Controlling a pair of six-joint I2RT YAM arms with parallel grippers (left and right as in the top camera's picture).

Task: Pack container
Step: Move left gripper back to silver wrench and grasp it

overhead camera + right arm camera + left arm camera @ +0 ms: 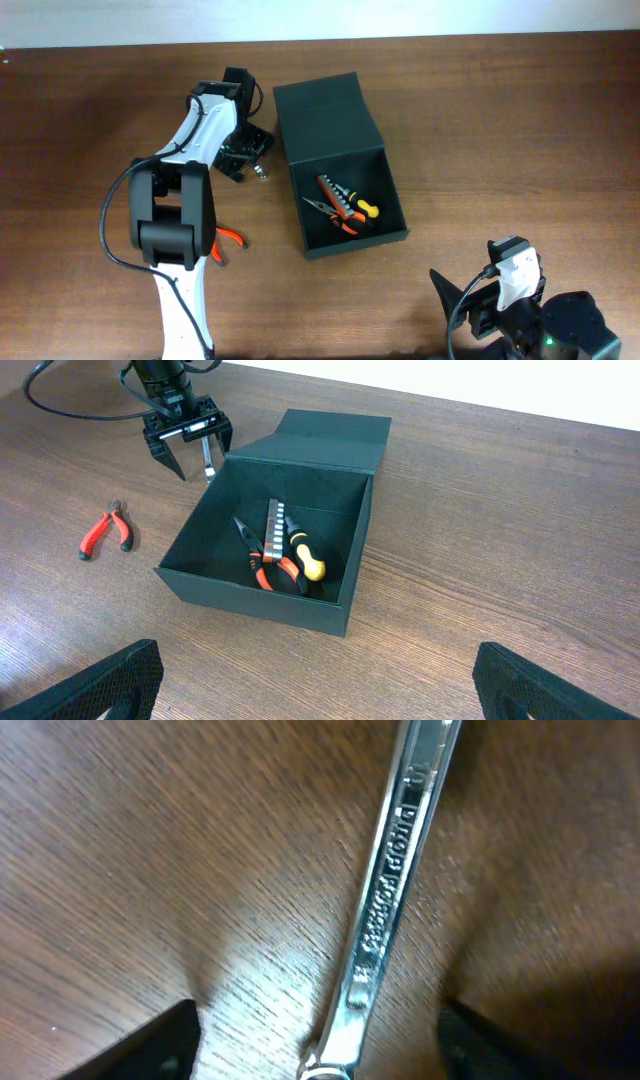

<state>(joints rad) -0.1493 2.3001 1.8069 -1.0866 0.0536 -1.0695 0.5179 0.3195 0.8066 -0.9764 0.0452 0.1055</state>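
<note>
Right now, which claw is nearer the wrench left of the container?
Left. The left claw hangs open astride the wrench, just left of the container. The right claw is open at the near table edge, on the container's other side.

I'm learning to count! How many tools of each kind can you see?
Pliers: 2, orange-handled pair in the container, red-handled pair outside
Wrench: 1
Screwdriver: 1
Grey ridged bit holder: 1
Total: 5 tools
</note>
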